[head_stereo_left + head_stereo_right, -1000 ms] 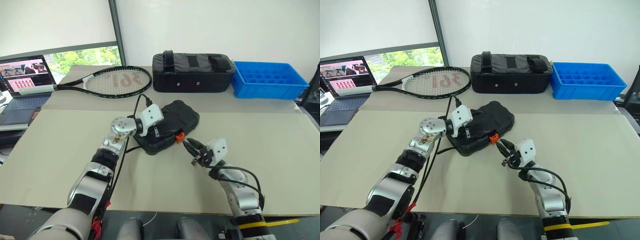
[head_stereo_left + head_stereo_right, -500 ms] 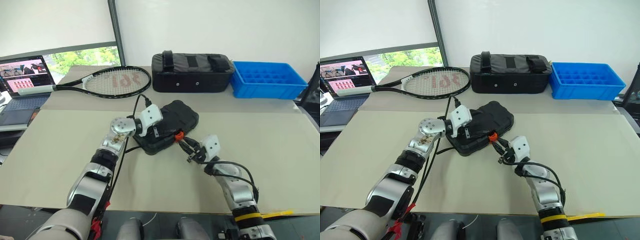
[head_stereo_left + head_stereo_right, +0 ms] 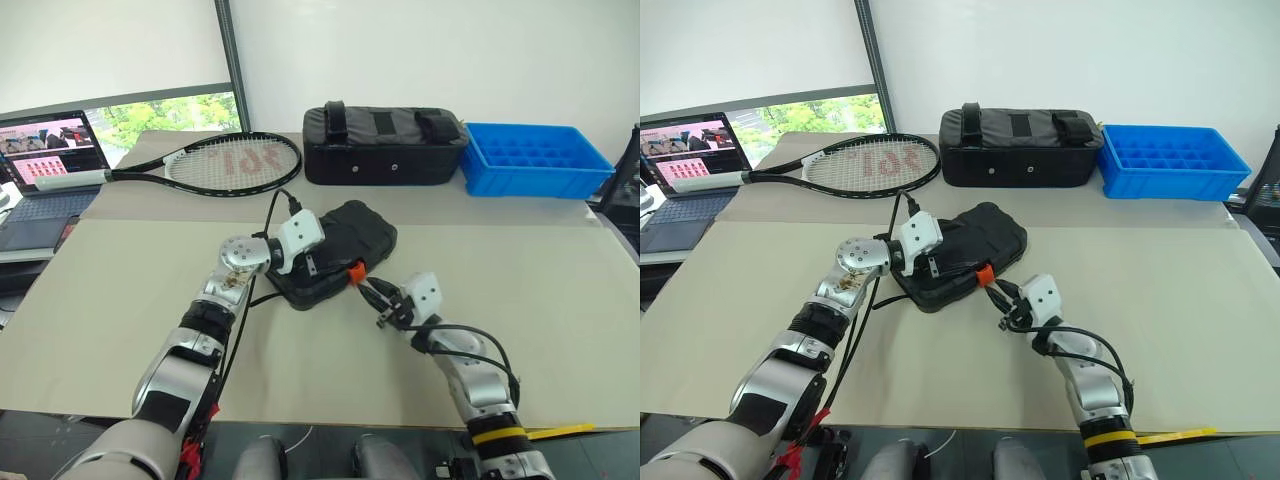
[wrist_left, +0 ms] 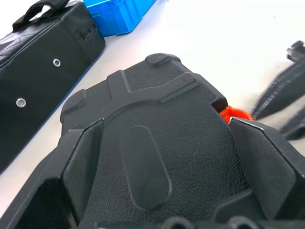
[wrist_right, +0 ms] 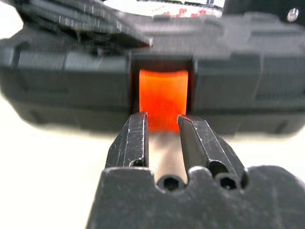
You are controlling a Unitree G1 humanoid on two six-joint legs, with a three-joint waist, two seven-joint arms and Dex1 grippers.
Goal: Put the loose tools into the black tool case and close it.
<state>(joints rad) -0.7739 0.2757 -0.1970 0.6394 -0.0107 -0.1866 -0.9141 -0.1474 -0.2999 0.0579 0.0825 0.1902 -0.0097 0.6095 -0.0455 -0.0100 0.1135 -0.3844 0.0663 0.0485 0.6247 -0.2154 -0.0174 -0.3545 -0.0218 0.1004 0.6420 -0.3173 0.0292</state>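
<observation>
1. The black tool case (image 3: 335,250) lies shut on the surface (image 3: 120,300), in front of the black fabric bag (image 3: 385,145) and the blue tray (image 3: 535,158). No loose tools show on the surface, so packing looks done and latching is probably the step in hand.
2. The left claw (image 4: 157,157) stands wide, its fingers (image 4: 78,164) spread across the ribbed lid, apparently steadying it. I would hold that downward press firm, so the lid stays seated while the latch is worked.
3. The right claw (image 5: 162,125) is narrow, holding nothing, its tips right at the lower edge of the orange latch (image 5: 163,98) on the case's front wall.
4. The push should go square into the latch's middle, along the line the tips point, and not off to one side, or the tips may slip onto the black plastic.
5. A slow, short push is best: the case sits loose on the surface and could skid towards the tennis racket (image 3: 225,160) if the left claw eases off.
</observation>
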